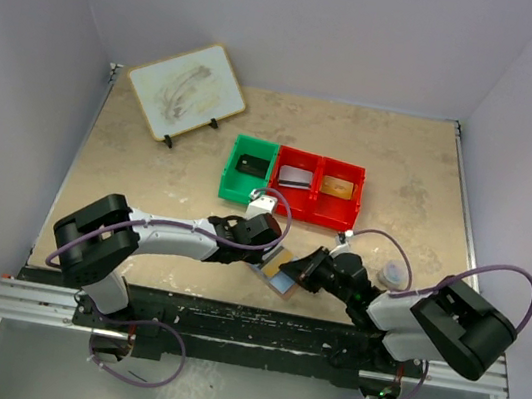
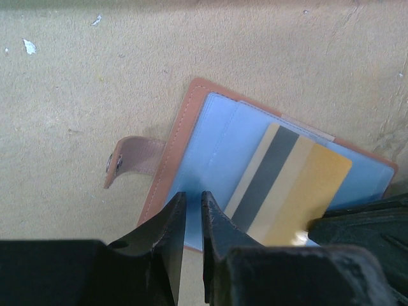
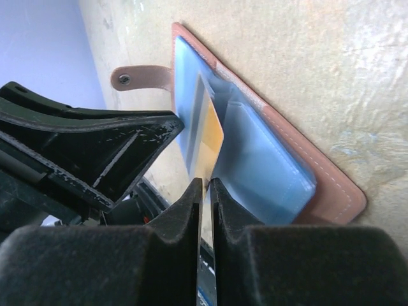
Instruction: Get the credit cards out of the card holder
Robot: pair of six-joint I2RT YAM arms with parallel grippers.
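Note:
The card holder [image 2: 191, 121] lies open near the table's front edge, tan-pink leather with pale blue inner panels and a strap with a snap stud [image 2: 118, 164]. It also shows in the top view [image 1: 280, 282] and the right wrist view [image 3: 274, 162]. A gold card with a dark stripe [image 2: 299, 191] sticks partway out of its pocket. My left gripper [image 2: 192, 196] is shut on the holder's near blue edge. My right gripper [image 3: 206, 182] is shut on the gold card's [image 3: 210, 137] free edge. The two grippers [image 1: 275, 259] [image 1: 303, 269] meet over the holder.
A green bin [image 1: 250, 169] with a dark item and two joined red bins [image 1: 319, 187] holding cards stand behind the holder. A whiteboard on a stand [image 1: 186, 90] is at the back left. A small pale round object [image 1: 394, 274] lies by the right arm.

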